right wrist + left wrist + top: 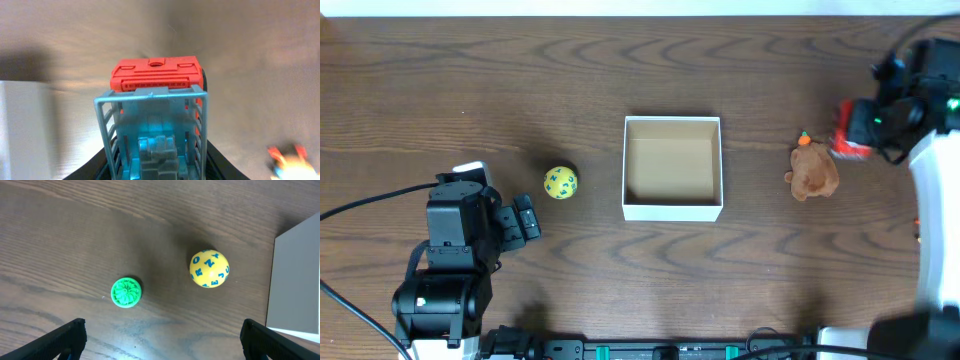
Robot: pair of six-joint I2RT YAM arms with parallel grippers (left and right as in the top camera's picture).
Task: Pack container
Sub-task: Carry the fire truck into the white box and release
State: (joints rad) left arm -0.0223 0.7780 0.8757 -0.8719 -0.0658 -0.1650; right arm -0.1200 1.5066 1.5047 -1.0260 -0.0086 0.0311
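The container (672, 211), a square white-walled box with a tan floor, sits empty at the table's middle. Its wall shows in the left wrist view (295, 280) and, blurred, in the right wrist view (25, 125). My left gripper (525, 218) is open and empty (162, 342), just near of a yellow ball with blue letters (560, 183) (209, 269) and a green round toy (126, 292). My right gripper (868, 120) (155, 160) is shut on a red and pale-blue toy truck (850, 135) (155, 75) at the far right.
A brown plush toy with an orange top (812, 172) lies right of the container, close to the held truck. The green toy is hidden under my left arm in the overhead view.
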